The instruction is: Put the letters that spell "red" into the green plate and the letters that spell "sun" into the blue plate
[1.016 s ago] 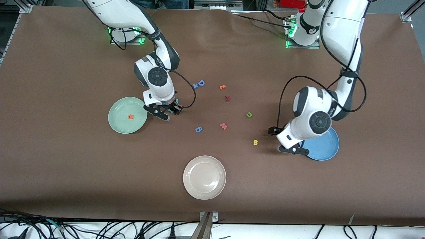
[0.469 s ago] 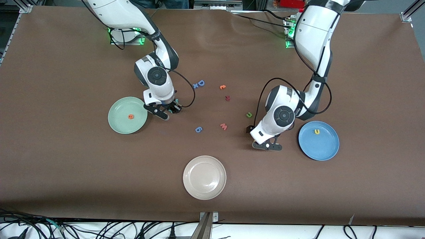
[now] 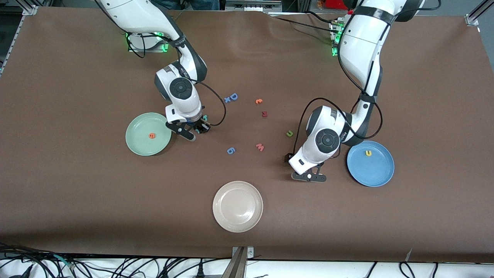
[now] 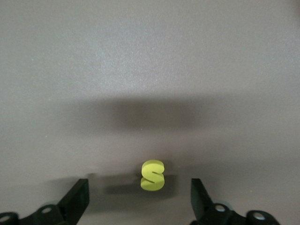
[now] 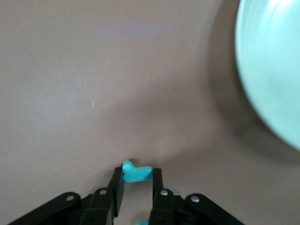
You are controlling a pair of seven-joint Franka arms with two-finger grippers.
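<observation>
Counting across the front view, we are seeing three round plates: the green plate (image 3: 148, 134) at middle left, the blue plate (image 3: 370, 163) at middle right, and a cream plate (image 3: 237, 206) at lower centre. We are finding one orange "e" (image 3: 152, 135) lying in the green plate and one yellow "u" (image 3: 368, 153) lying in the blue one. Loose on the matte brown table (image 3: 77, 193) are sitting small foam shapes, among them a blue "x", a blue "D" (image 3: 231, 97), an orange letter (image 3: 259, 101), a dark red letter (image 3: 264, 114), the green "n" (image 3: 289, 133), a pink "w" (image 3: 260, 147) and a blue "6" (image 3: 230, 150). The right gripper (image 3: 199, 128), just beside the green plate, is clenching a teal letter (image 5: 136, 173), which only the right wrist view is showing clearly. The left gripper (image 4: 139, 199) is hanging with its fingers spread wide around the yellow "s" (image 4: 153, 175), untouched on the table; the front view is hiding that letter under the wrist.
</observation>
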